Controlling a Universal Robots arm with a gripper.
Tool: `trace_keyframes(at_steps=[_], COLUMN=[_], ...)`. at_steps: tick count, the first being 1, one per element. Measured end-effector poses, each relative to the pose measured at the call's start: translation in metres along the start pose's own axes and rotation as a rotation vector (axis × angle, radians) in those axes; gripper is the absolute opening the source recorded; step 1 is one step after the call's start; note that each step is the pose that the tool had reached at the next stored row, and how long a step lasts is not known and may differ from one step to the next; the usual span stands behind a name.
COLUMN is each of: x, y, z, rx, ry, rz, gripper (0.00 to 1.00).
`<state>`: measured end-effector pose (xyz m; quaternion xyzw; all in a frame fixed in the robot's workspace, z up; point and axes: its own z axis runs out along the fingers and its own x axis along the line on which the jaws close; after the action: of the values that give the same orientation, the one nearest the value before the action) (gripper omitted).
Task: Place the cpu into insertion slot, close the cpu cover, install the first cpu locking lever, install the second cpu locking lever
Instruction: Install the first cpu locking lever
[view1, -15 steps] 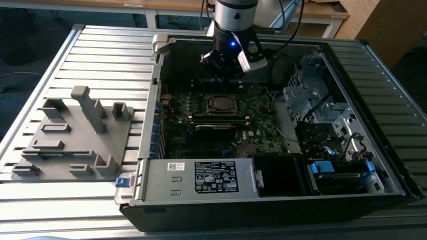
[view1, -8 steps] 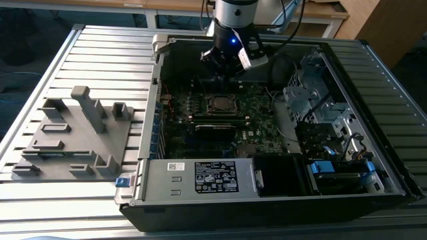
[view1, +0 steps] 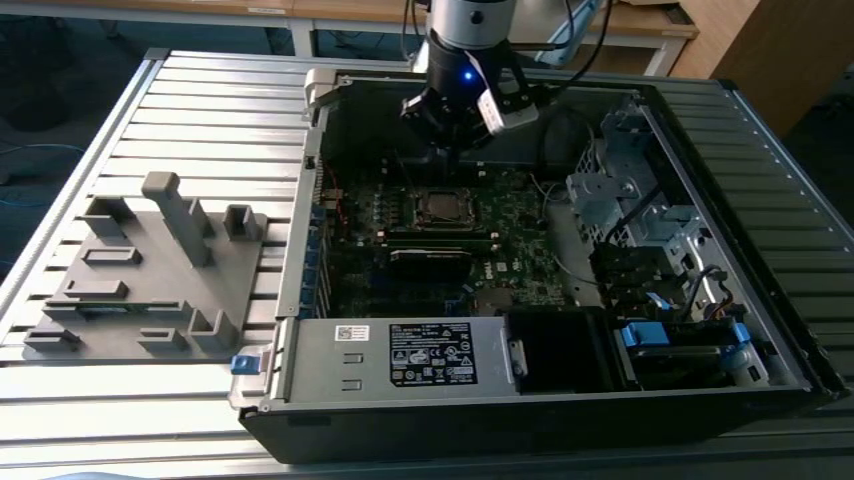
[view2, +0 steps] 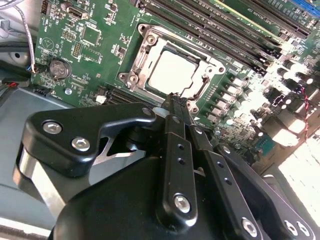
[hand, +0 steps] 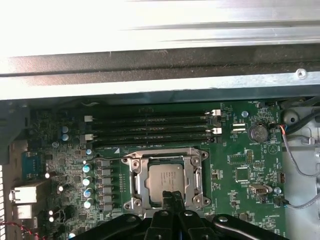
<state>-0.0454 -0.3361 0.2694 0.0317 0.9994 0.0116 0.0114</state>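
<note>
Showing matte black gripper (view2: 175, 102), fingers (view2: 170, 130) pressed together, beside dull grey square cpu (view2: 172, 70) framed by shiny cpu cover (view2: 141, 59)

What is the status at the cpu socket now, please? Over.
Gripper shut, tips at the cpu cover edge. Cpu seated, cover down around it. Nothing in the way.

My pincer (hand: 173, 196) is matt black. The small square metal cpu (hand: 167, 179) is dull silver-grey, the thin metal-framed cpu cover (hand: 138, 175) shiny silver, the circuit board (hand: 240, 155) deep green with pale tracing, and the slatted table (view1: 200, 110) striped light grey.
</note>
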Motion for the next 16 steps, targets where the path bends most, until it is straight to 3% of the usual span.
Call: trace_keyframes(at_steps=[8,16], x=[-0.0001,-0.0001], y=[0.0002,0.0001], z=[-0.0065,-0.0054], rx=[0.0000,0.0000], ry=[0.0000,0.0000], rz=[0.000,0.000], gripper=[0.11,0.11])
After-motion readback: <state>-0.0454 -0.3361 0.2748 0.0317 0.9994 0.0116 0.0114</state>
